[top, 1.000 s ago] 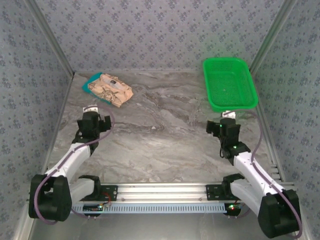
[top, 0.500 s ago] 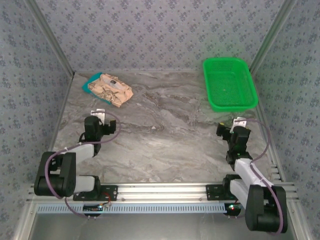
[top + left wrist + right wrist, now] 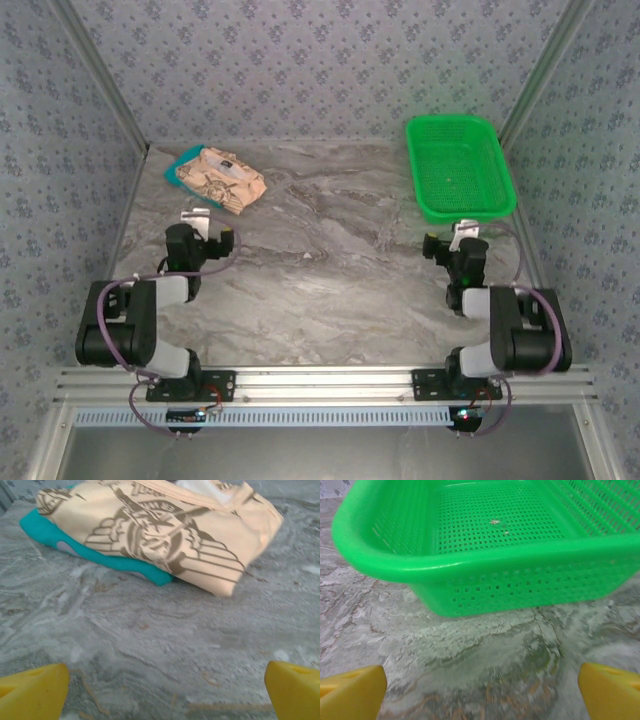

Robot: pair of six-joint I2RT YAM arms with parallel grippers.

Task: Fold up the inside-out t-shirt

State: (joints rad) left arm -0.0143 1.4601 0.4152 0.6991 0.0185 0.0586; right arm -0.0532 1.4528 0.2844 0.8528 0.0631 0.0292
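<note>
Top external. The inside-out t-shirt (image 3: pixel 222 181) lies in the upper left of the frame as a compact rectangular bundle. It rests on a teal folded shirt (image 3: pixel 184 157), whose edge shows on the bundle's far-left side. A green basket (image 3: pixel 414 170) stands in the upper right, well apart from the cloth. Both arms are tucked low near their bases. The left gripper (image 3: pixel 200 222) points toward the bundle but is clear of it. The right gripper (image 3: pixel 461 235) sits just below the basket. We see no cloth in either claw. The marbled table (image 3: pixel 330 265) between them is bare.

Left wrist. The t-shirt (image 3: pixel 165 535) fills the upper part of the frame, with peach cloth and dark brown print facing up. Its edges are tidy and a pale patch shows at the top edge. The teal shirt (image 3: pixel 105 559) pokes out beneath it on the left. The yellow fingertips (image 3: pixel 30 692) sit in the two lower corners, spread as wide as the frame and holding nothing.

Right wrist. We see the basket's near wall (image 3: pixel 520 587) and a few specks on its mesh floor. The yellow fingertips (image 3: pixel 612 690) are again in the lower corners, wide apart and empty.

Progress, our judgement: the folding looks complete, since the shirt is squared off and stacked. We see no step left beyond parking the arms. We cannot confirm which face is outermost.
</note>
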